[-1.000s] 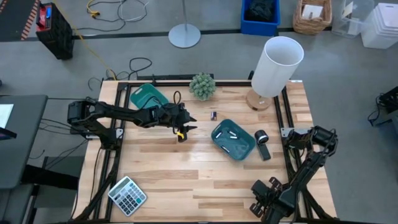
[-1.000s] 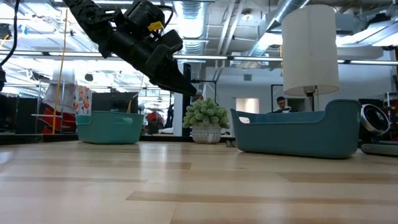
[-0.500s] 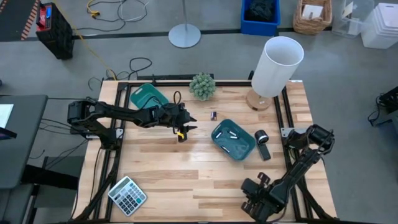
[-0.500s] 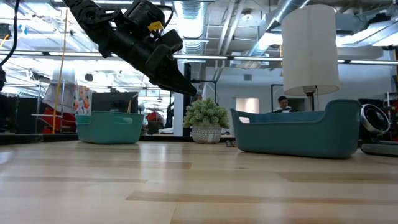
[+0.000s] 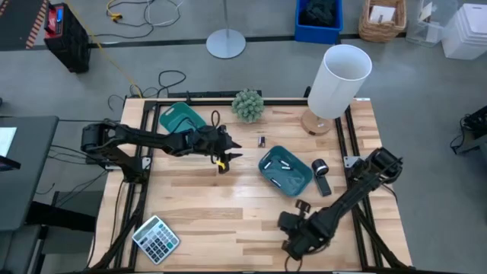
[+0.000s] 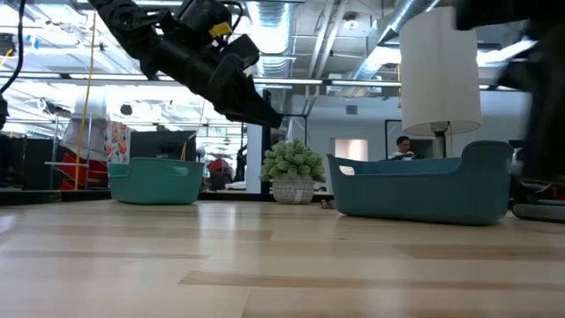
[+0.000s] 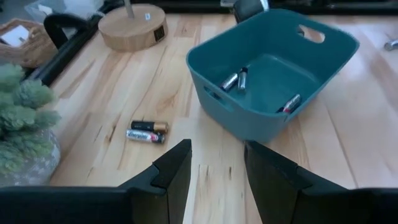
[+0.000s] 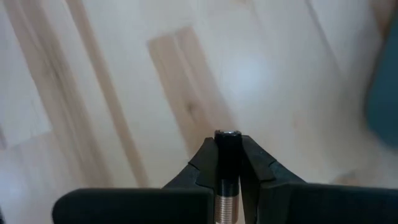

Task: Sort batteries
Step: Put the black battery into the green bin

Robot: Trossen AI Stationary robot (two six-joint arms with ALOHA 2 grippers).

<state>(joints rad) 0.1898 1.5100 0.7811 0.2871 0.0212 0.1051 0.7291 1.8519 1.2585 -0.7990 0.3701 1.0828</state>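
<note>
trays [image 7: 249,118]: teal | loose batteries [image 7: 146,132]: black-copper, silvery | held battery [image 8: 227,171]: probably black-copper | table [image 5: 228,205]: pale wood

low view: a dark blur at the right edge [image 6: 538,71], cut off by the frame, hides part of the lamp shade [image 6: 439,71]; what it is cannot be told. right wrist view: the battery [image 8: 227,168] between the right end effector [image 8: 228,163] fingers runs off the lower edge; the counter [image 8: 124,93] is smeared. high view: two batteries by the plant [image 5: 261,141] are too small to separate.
</note>
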